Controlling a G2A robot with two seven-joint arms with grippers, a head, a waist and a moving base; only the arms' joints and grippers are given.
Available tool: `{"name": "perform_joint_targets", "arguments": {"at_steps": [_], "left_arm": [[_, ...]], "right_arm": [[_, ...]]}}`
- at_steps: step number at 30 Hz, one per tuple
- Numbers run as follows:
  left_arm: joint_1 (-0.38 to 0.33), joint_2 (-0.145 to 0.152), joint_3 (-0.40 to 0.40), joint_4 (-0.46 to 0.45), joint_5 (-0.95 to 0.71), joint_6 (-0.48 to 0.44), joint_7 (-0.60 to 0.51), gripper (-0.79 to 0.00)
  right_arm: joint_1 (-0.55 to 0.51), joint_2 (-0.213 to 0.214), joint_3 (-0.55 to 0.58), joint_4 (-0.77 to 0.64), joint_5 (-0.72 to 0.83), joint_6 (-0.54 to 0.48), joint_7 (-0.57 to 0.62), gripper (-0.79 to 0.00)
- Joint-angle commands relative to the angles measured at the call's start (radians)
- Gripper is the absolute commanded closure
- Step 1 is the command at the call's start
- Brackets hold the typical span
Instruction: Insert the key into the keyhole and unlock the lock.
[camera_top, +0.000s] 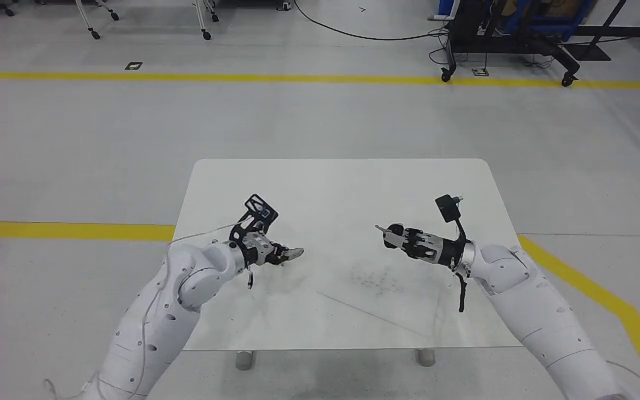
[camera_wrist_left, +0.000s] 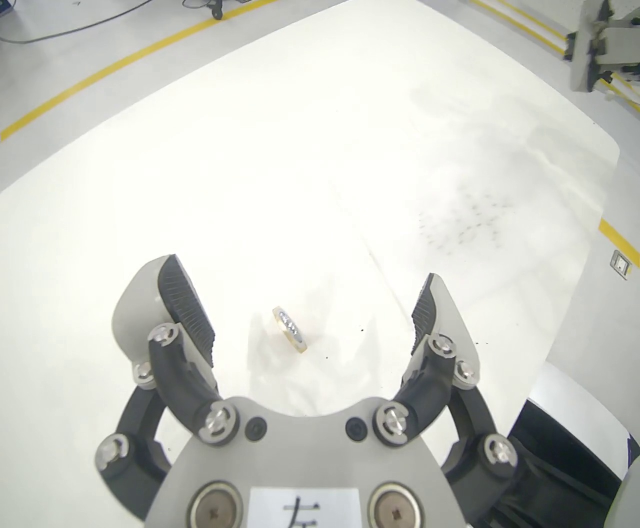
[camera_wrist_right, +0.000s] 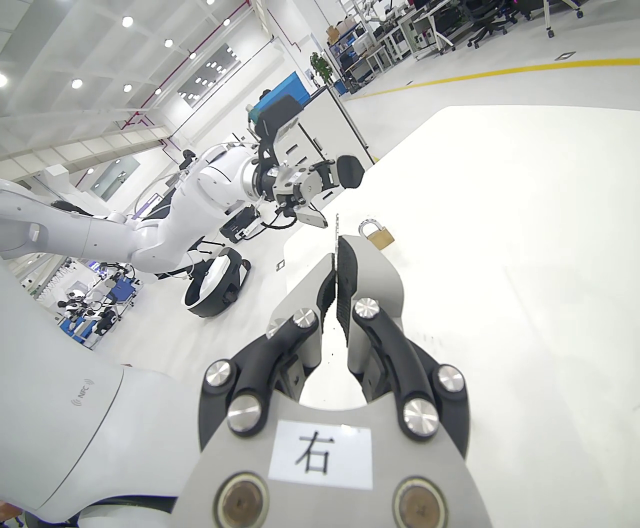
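- The left tool (camera_wrist_left: 299, 269) hangs over the worktop (camera_top: 340, 185) with its jaws spread wide and nothing in them.
- The lock (camera_wrist_left: 290, 330), a small brass padlock, stands upright on the worktop just beneath this tool, between the two pads but touching neither. From the left wrist it appears as a narrow sliver, its long axis slanting across the gap rather than square to the pads.
- Judging from this, the left arm is far nearer to the lock, so taking hold of it looks like the step in hand, and the wrist may need a turn first.
- The right tool (camera_wrist_right: 336, 250) is pinched tight on the key (camera_wrist_right: 338, 226), well apart from the lock. The thin blade sticks out past the fingertips, pointing towards the lock and the left arm.
- Count: one lock, one key, two tools.
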Motion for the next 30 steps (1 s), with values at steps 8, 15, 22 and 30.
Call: {"name": "perform_joint_targets", "arguments": {"at_steps": [8,15,22,30], "left_arm": [[-0.050,-0.013,0.054,0.094,-0.014,0.028,-0.085,-0.591],[-0.063,-0.016,0.071,0.107,-0.021,0.033,-0.122,-0.542],[-0.068,-0.017,0.077,0.109,-0.014,0.037,-0.134,0.000],[-0.072,-0.017,0.078,0.124,-0.017,0.031,-0.140,0.000]], "right_arm": [[0.000,0.000,0.000,0.000,0.000,0.000,0.000,0.000],[0.000,0.000,0.000,0.000,0.000,0.000,0.000,0.000],[0.000,0.000,0.000,0.000,0.000,0.000,0.000,0.000],[0.000,0.000,0.000,0.000,0.000,0.000,0.000,0.000]]}}
